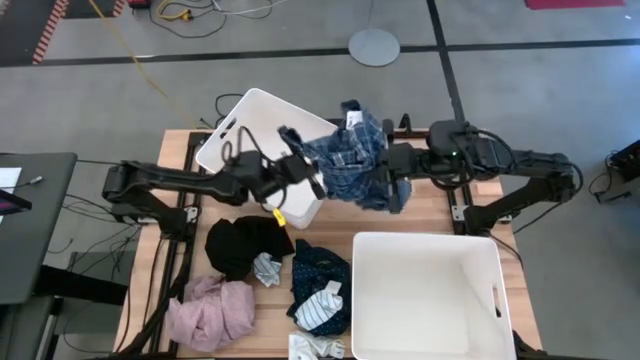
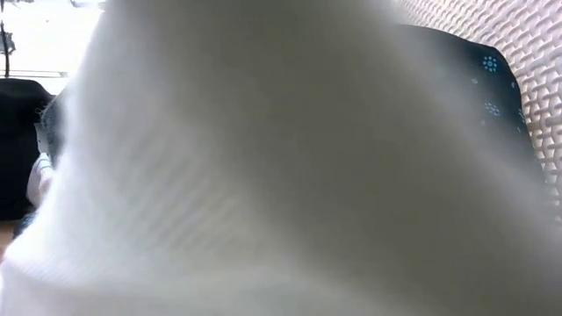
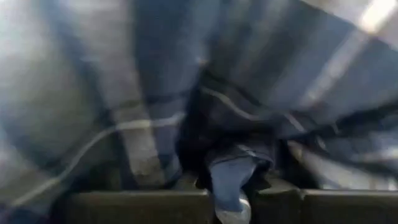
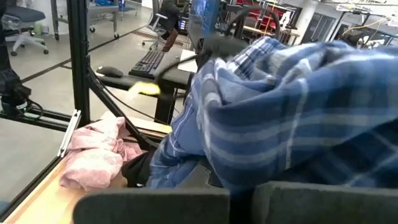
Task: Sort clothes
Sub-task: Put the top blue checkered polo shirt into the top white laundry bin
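Holding the plaid shirt [image 1: 355, 160] aloft between my arms, left gripper [image 1: 318, 185] clamped on it, right gripper [image 1: 388, 180] clamped likewise, above the table [image 1: 180, 250].

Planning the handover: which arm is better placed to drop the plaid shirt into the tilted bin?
Probably left. Both grippers, left and right, grip the blue plaid shirt, but the left one sits over the tilted white bin.

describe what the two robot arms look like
Both arms are dark, nearly black, built of slim jointed segments. The left arm carries looping black cables near its wrist and a small yellow patch. The right arm has bulkier rounded joints and a black cable along it.
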Motion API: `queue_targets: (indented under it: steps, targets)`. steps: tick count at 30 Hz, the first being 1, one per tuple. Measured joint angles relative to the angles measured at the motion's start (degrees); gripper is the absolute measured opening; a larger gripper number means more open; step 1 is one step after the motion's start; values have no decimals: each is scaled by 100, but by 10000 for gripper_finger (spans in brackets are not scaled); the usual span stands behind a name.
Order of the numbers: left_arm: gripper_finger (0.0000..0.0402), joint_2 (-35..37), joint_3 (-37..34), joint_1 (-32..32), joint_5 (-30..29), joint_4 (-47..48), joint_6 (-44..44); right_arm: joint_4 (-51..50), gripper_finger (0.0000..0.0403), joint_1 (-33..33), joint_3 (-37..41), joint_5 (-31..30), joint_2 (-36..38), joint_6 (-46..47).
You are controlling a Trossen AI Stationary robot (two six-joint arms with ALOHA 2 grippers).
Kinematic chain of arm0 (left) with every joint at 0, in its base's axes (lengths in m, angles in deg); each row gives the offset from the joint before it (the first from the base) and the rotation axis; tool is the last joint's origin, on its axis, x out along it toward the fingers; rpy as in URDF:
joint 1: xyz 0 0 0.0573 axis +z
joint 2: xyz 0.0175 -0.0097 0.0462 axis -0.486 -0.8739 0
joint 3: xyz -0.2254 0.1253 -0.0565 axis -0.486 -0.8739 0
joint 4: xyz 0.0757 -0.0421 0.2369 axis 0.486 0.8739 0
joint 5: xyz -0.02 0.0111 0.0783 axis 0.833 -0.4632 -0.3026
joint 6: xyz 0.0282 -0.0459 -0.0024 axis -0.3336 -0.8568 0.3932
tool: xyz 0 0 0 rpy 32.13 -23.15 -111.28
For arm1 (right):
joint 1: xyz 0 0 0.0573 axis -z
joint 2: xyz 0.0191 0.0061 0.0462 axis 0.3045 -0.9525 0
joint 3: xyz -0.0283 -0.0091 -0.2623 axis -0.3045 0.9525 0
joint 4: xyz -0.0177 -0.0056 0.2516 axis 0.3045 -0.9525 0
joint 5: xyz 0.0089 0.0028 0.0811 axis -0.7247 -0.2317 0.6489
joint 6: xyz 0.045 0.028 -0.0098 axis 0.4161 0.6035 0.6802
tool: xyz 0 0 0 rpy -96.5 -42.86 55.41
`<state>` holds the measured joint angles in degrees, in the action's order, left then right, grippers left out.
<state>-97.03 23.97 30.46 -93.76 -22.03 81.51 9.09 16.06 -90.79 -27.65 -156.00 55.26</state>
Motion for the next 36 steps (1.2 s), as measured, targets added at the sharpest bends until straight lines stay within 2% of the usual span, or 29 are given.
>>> queue_targets:
  steps: [5,11,18,22,28,31,34,36]
  targets:
    - [4,507,0,104,-518,163,657,144,18,142,93,-7,-227,17]
    - [3,1020,-2,228,-1241,999,998,416,27,448,95,-14,-782,15]
    - [2,1497,-2,452,-1905,1693,1003,1181,43,840,97,-9,-1306,13]
    - [2,1629,0,726,-2331,2648,746,1172,58,1062,97,-3,-1552,114]
    - [2,1565,0,1265,-2251,4581,-541,1049,77,1305,100,265,-1953,429]
    - [2,1509,-3,1504,-1847,5305,-1190,1028,87,1305,100,271,-2125,510]
    - [3,1379,2,1651,-1385,5641,-1695,960,94,1295,100,282,-2254,544]
    - [5,1296,-4,1733,-1277,5952,-1868,966,97,1295,100,286,-2310,626]
